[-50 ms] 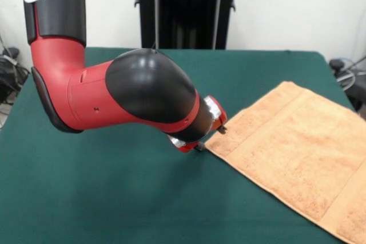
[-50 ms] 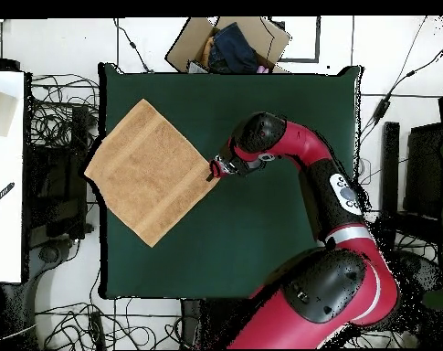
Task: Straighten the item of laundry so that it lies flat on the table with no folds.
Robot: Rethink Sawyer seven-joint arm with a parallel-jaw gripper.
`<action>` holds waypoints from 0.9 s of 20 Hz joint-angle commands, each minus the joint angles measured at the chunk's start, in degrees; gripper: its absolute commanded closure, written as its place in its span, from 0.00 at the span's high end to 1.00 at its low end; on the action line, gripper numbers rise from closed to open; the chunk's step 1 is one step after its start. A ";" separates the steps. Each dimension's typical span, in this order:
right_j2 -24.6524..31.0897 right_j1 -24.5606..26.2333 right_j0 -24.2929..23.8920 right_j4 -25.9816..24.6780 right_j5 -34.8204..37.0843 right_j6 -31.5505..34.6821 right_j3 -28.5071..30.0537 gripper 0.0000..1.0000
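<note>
We log towel (image 2: 150, 171) flat on table (image 2: 261, 238), one corner past the table edge, gripper (image 1: 210, 139) at another corner, jaws open.

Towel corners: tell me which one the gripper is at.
The gripper is at the towel corner that points toward the table middle, on the right in the overhead view. The other three corners lie away from it; the leftmost hangs past the table edge.
</note>
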 commanded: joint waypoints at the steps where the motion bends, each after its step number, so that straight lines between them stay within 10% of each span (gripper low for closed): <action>1: -3.03 2.15 0.60 -4.65 -4.00 -6.03 -2.93 1.00; 18: -2.81 3.29 1.02 -4.45 -0.34 -8.33 -7.00 1.00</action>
